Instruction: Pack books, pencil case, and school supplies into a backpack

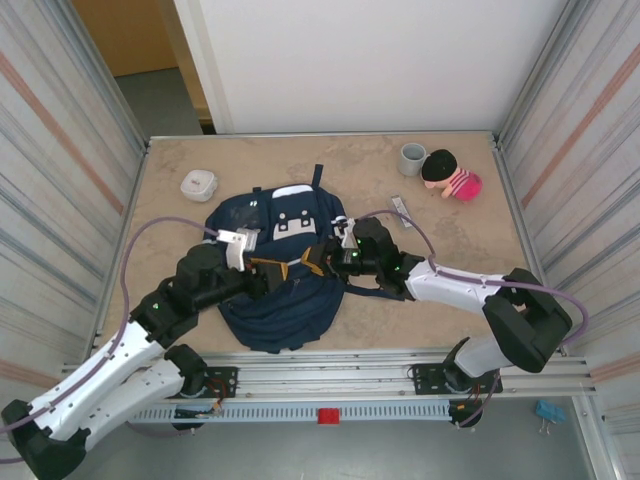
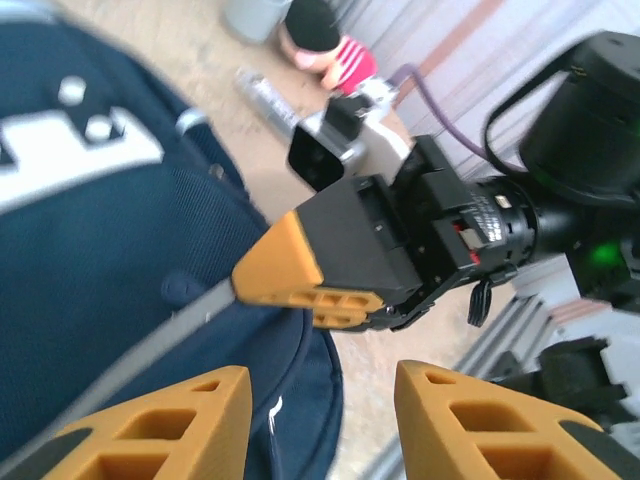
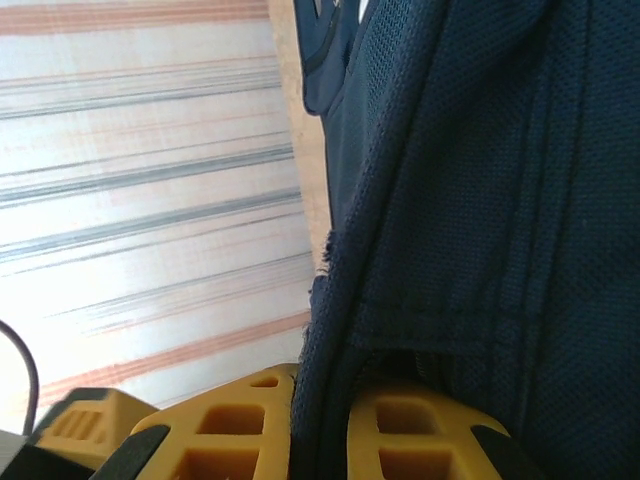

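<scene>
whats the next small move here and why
Probably raise the right gripper a little. It is shut on a fold of the backpack fabric, and the left gripper stands open just beside it, so lifting that fold should start to open the bag.

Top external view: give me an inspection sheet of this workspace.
Surface: beige table, no spills seen.
Job's things: navy backpack lying at the centre; grey-white bar on the table to its right, apart from it.
Clutter: white box, grey cup and doll towards the far edge.
Grippers: left gripper open over the backpack; right gripper shut on backpack fabric.
Cables: purple cable looping from each arm.
Surroundings: striped cloth curtains on both sides.
</scene>
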